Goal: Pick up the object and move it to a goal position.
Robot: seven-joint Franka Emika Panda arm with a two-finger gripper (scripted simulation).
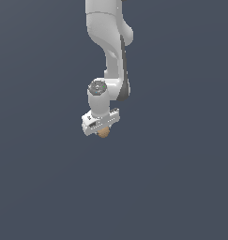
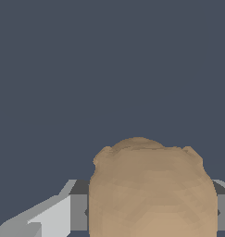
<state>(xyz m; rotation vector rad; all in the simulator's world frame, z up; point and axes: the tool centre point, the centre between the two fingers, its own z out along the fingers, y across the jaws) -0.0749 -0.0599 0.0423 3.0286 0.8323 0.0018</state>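
Pincer (image 1: 102, 129) points down from white arm (image 1: 110, 42), clamped on tan-brown ball (image 1: 103, 133). In wrist view ball (image 2: 153, 190) sits between grey fingers (image 2: 79, 212), touching both.

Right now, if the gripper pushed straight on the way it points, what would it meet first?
The ball: it already sits between the fingers of the gripper. Beyond it only the plain dark ground shows, though depth is unclear.

Matt, mottled tan ball (image 2: 153, 190)
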